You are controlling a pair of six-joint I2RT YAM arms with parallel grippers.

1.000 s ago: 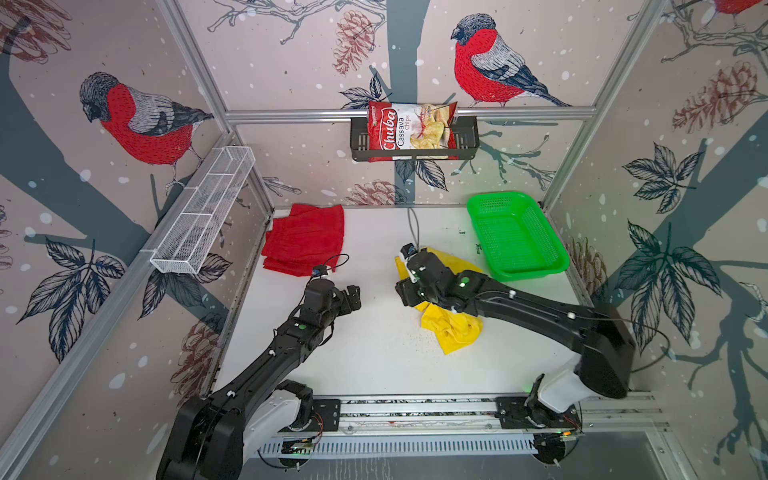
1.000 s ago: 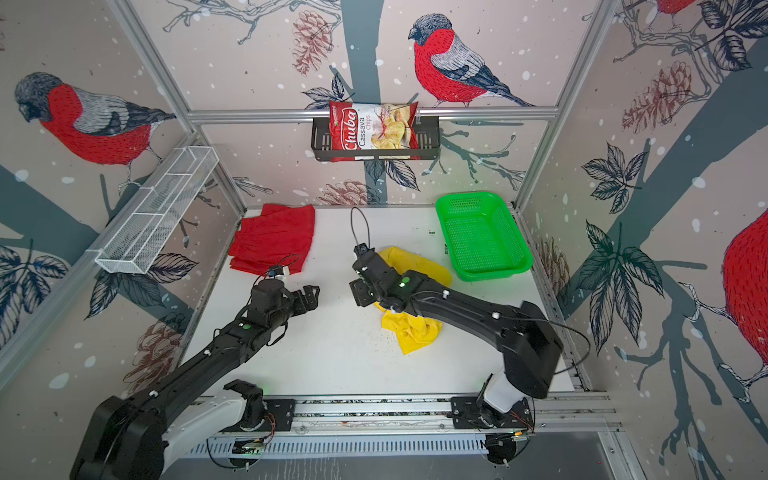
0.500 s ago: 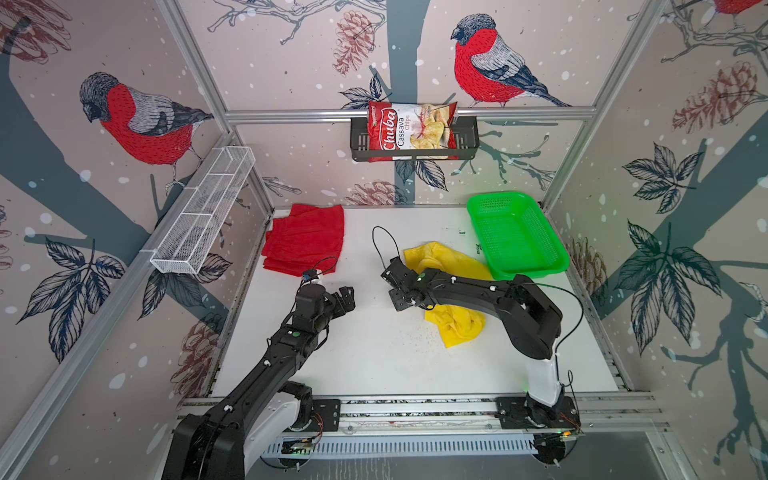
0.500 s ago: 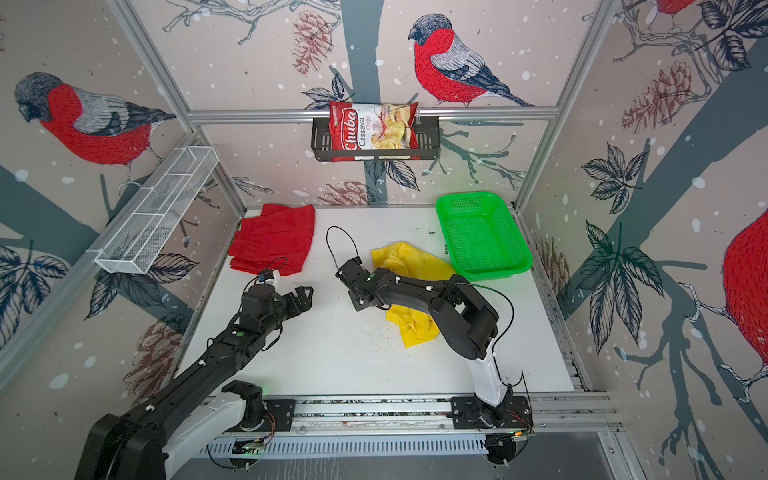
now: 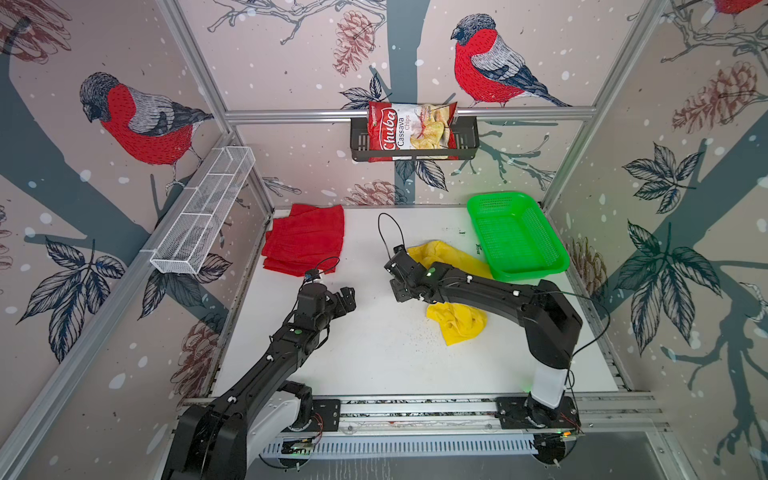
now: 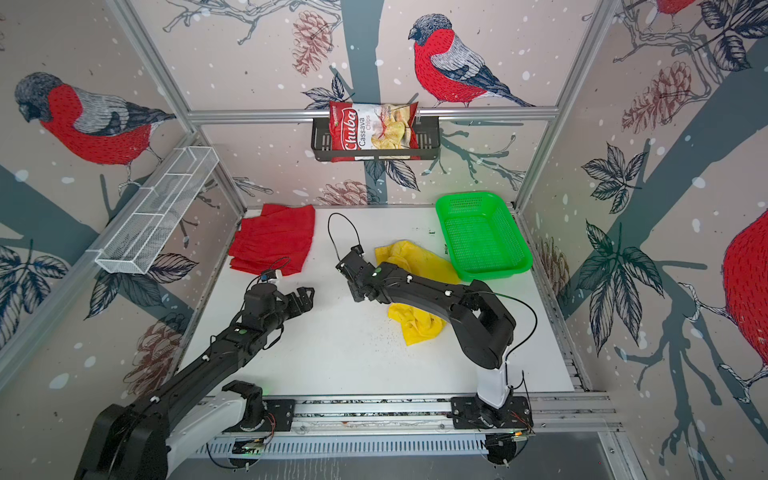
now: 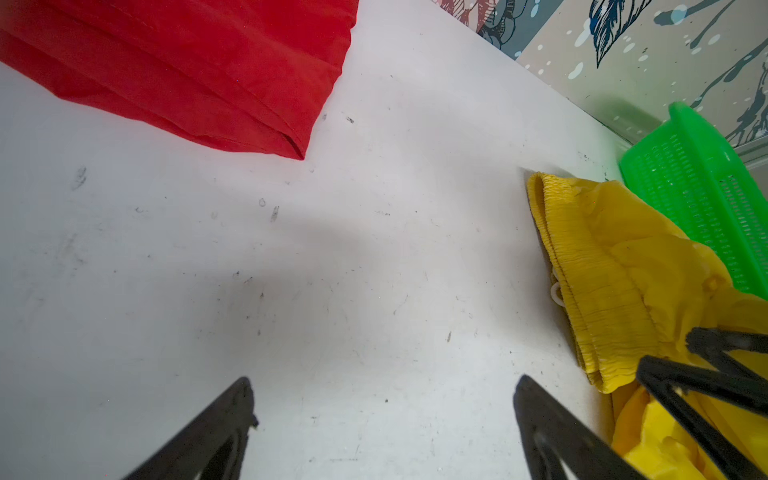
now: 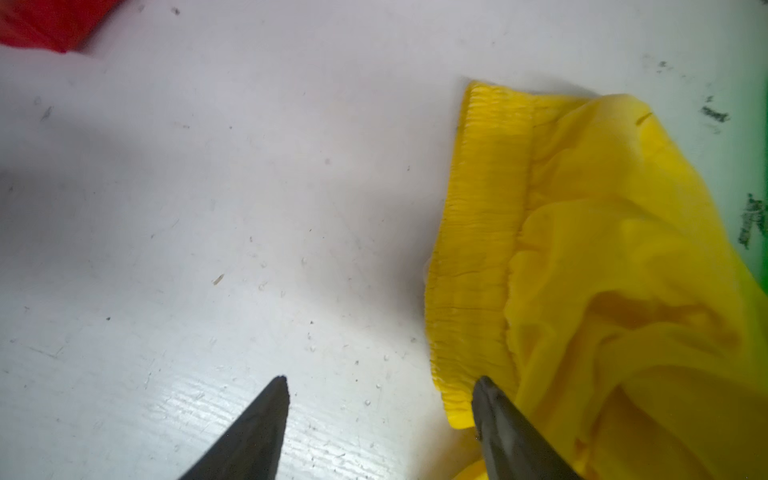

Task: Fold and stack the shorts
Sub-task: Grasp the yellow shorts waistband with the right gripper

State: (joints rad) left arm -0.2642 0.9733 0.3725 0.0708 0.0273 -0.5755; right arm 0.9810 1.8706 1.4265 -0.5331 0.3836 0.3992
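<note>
Yellow shorts [image 5: 457, 324] lay crumpled just beside the green basket [image 5: 515, 237], red shorts [image 5: 305, 239] folded well away from it. Left hand [image 7: 382, 378] and right hand [image 8: 380, 380] gaped empty; a grab at the waistband [image 8: 478, 249] could catch only one layer.

Both top views are bright, evenly lit from above and sharp, though the straight frame rails [image 5: 291, 114] bow toward the edges and only faint, soft shadows fall on the white table [image 5: 374, 361]. In the left wrist view, focus is crisp and a diffuse grey shadow lies just ahead of the left gripper [image 7: 382, 382]. The right wrist view is softer and smeared: the yellow shorts [image 8: 602, 249] beside the right gripper [image 8: 380, 380] look oversaturated, and a pale sheen sits on the table between its jaws.
</note>
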